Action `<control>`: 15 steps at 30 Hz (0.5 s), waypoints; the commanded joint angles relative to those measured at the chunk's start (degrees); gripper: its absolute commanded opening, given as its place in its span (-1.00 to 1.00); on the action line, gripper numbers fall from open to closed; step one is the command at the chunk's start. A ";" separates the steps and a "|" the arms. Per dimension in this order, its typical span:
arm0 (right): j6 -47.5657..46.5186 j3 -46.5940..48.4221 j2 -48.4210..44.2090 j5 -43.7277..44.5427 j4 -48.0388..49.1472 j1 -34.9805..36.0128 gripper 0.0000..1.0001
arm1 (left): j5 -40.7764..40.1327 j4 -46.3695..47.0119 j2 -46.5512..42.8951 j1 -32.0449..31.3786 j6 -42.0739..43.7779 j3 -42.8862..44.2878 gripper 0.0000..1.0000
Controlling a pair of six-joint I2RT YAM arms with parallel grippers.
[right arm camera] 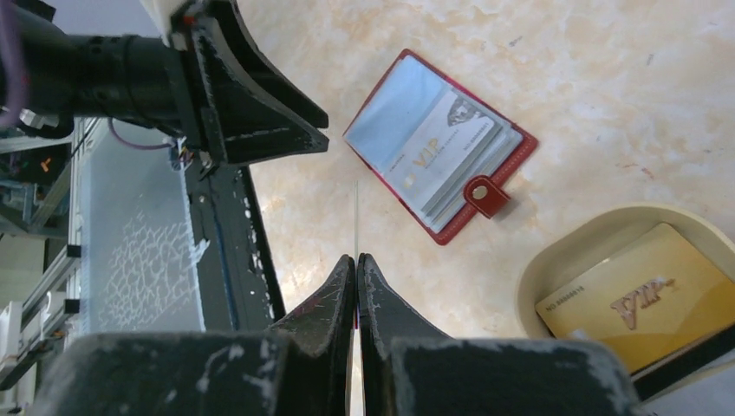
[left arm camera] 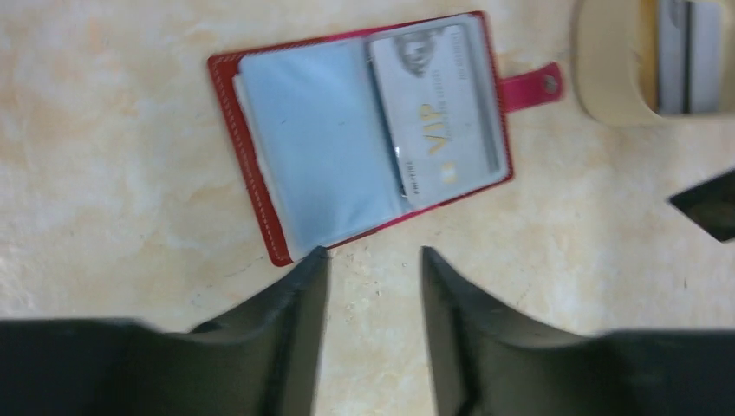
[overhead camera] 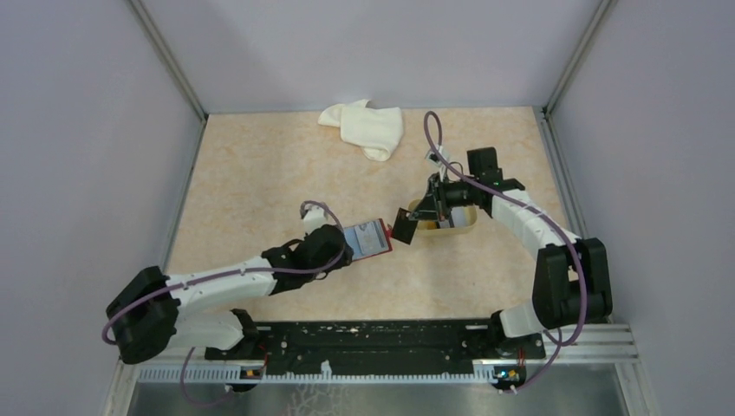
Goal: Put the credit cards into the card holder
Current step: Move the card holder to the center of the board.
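Observation:
The dark red card holder [left arm camera: 364, 139] lies open on the table, showing clear sleeves and a silver VIP card [left arm camera: 442, 113] in the right half. It also shows in the top view [overhead camera: 371, 237] and the right wrist view [right arm camera: 438, 147]. My left gripper [left arm camera: 374, 258] is open and empty, its tips just short of the holder's near edge. My right gripper [right arm camera: 356, 258] is shut on a thin dark card [overhead camera: 403, 226], seen edge-on [right arm camera: 356, 217], held above the table right of the holder. A gold VIP card [right arm camera: 637, 299] lies in the beige tray [right arm camera: 555, 260].
The beige tray [overhead camera: 469, 222] sits under the right arm, right of the holder, and holds more cards [left arm camera: 689, 56]. A white cloth [overhead camera: 366, 126] lies at the back. Grey walls enclose the table on three sides. A black rail [overhead camera: 381, 340] runs along the near edge.

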 commanded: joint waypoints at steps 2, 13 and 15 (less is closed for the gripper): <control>-1.53 1.41 -0.21 1.68 2.22 5.70 -1.00 | 7.45 12.18 -11.90 0.22 20.72 -6.24 0.47; 9.47 13.12 14.52 9.80 4.32 14.13 -1.00 | 24.85 24.90 -21.74 10.71 17.61 -16.32 0.94; 11.34 14.31 16.64 10.77 5.04 14.99 -1.00 | 23.73 21.88 -21.51 13.36 15.46 -16.06 0.69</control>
